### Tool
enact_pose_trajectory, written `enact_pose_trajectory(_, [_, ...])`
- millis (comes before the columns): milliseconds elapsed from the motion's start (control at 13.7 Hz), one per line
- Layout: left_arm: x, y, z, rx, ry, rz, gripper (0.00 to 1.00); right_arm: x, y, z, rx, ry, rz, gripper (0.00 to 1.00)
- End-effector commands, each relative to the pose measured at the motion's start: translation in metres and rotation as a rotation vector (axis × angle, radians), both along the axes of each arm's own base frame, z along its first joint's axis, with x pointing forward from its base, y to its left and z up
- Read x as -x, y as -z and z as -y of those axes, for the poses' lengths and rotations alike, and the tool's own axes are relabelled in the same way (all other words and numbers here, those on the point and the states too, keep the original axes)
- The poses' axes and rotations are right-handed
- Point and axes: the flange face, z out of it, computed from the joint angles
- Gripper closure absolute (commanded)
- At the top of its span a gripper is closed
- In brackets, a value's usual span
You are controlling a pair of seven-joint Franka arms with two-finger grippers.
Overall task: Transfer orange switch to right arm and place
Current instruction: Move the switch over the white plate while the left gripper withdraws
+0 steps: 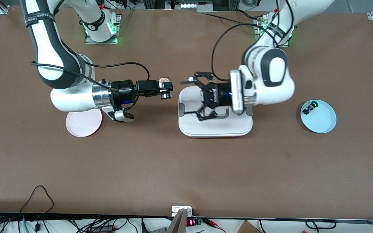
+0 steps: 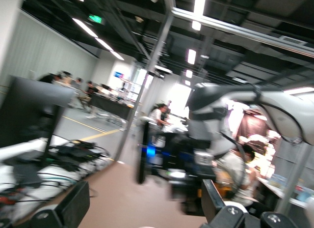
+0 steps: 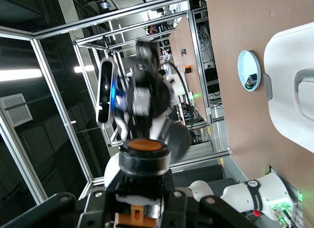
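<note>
Brown table top (image 1: 160, 168), cables (image 1: 37, 223) along its near edge. Aluminium frame posts (image 3: 88, 90), long ceiling strip lights (image 2: 95, 36), desks with people (image 2: 105, 102), grey floor.

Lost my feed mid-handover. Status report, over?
Right gripper shut on orange switch, up beside the white tray. Left gripper open, empty, over tray. Pink plate under right arm. Nothing between them.
</note>
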Motion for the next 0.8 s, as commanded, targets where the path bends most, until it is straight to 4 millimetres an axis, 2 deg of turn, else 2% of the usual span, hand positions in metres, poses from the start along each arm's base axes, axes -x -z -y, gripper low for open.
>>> enact_pose_trajectory(0, [-0.018,-0.011,-0.085,-0.031,-0.107,0.014,0.0,-0.007,-0.003,0.037,0.121,-0.031,0.106,0.82])
enact_pose_trajectory(73, [-0.021,-0.009,-0.112,-0.085,-0.118,0.032,0.0,-0.009,-0.002,0.056,0.194,-0.054,0.145,0.83])
enact_pose_trajectory(219, [-0.034,-0.007,-0.186,-0.215,-0.148,0.083,0.0,-0.009,-0.002,0.082,0.268,-0.111,0.201,0.84])
enact_pose_trajectory(365, [-0.037,-0.005,-0.26,-0.295,-0.128,0.112,0.0,-0.008,0.009,0.107,0.348,-0.181,0.286,0.85])
enact_pose_trajectory(583, [-0.028,0.012,-0.377,-0.505,-0.144,0.106,0.0,0.0,0.031,0.153,0.554,-0.383,0.407,0.85])
enact_pose_trajectory(656, [-0.02,0.013,-0.418,-0.594,-0.147,0.098,0.0,0.005,0.043,0.171,0.631,-0.48,0.462,0.85])
enact_pose_trajectory(729, [-0.014,0.002,-0.452,-0.694,-0.135,0.106,0.0,0.009,0.054,0.191,0.69,-0.57,0.514,0.85])
